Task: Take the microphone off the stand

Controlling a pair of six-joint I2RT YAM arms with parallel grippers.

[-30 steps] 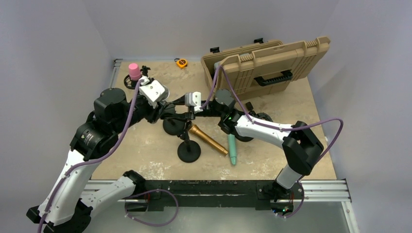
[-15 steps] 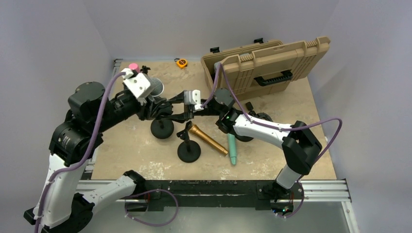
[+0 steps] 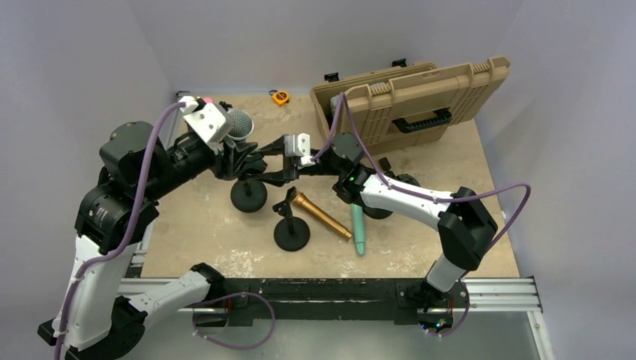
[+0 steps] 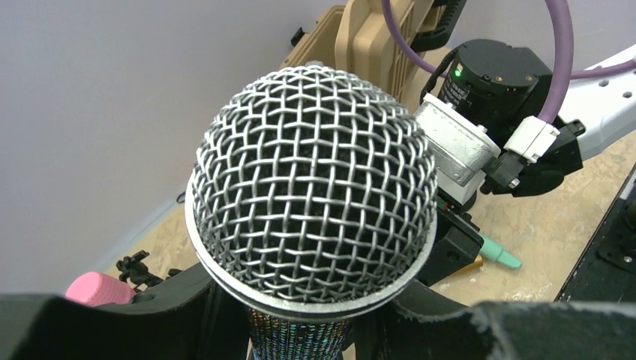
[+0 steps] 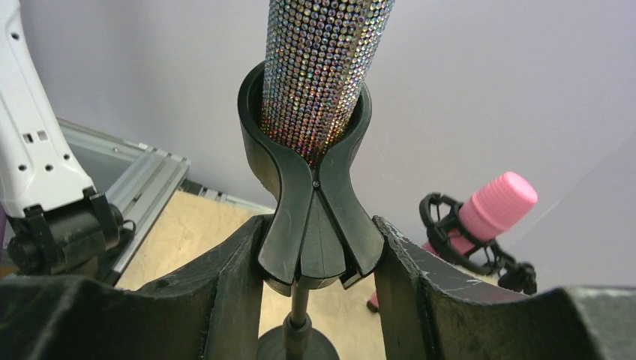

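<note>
The rhinestone-covered microphone (image 5: 326, 67) sits in the clip (image 5: 311, 202) of the stand (image 3: 248, 196), its silver mesh head (image 4: 311, 180) rising above the clip. The left gripper (image 4: 300, 334) clasps the microphone's body just under the head, above the stand. The right gripper (image 5: 315, 285) pinches the base of the clip from both sides. Beyond the stand a pink microphone (image 5: 487, 210) rests in its own cradle. To the stand's right, a gold microphone (image 3: 322, 216) and a teal microphone (image 3: 358, 229) lie on the table (image 3: 202, 240).

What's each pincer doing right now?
Left pincer: closed on the microphone.
Right pincer: closed on the stand clip that grips the microphone.
</note>
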